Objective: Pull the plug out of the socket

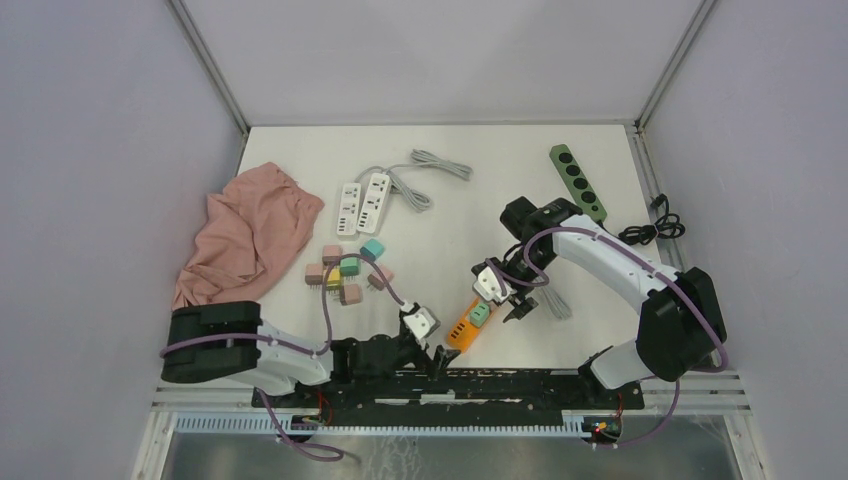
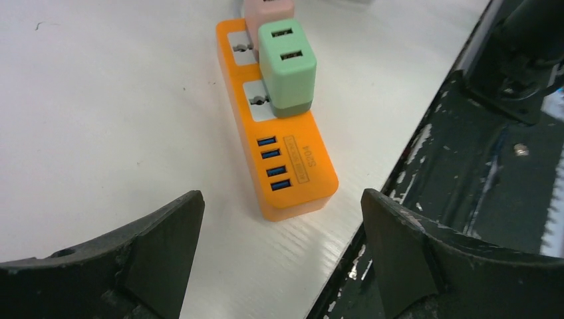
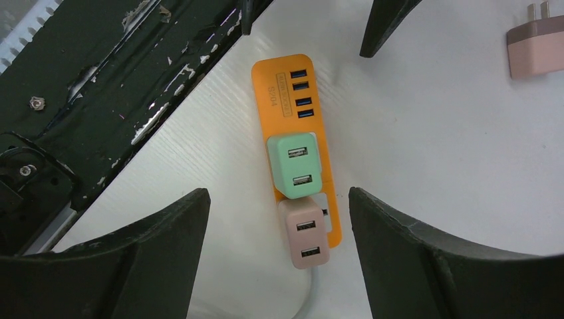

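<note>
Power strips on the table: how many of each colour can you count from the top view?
White power strips: 2
Orange power strip: 1
Green power strip: 1
Total: 4

Enclosure: white surface (image 1: pixel 500 150), matte; pale grey-lilac walls (image 1: pixel 100 120) on left, back and right; two metal corner posts (image 1: pixel 210 65); black rail (image 1: pixel 500 385) along near edge; even lighting.
</note>
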Robot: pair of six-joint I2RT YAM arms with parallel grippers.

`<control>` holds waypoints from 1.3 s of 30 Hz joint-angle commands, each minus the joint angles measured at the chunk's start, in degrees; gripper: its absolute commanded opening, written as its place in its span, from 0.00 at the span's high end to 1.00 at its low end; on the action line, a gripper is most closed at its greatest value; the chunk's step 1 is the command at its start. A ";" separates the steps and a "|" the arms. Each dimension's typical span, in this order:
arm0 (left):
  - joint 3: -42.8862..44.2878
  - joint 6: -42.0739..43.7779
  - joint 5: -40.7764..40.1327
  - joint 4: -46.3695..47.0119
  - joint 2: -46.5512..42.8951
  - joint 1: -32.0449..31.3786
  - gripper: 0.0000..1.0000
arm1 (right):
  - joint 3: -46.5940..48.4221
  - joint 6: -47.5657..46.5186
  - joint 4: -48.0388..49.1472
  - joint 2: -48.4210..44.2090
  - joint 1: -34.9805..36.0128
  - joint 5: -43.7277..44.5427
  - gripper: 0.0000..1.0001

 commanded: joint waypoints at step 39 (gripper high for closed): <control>13.75 4.67 -19.05 9.68 27.67 -7.06 0.67 | -0.74 4.19 6.10 3.11 4.65 0.88 0.28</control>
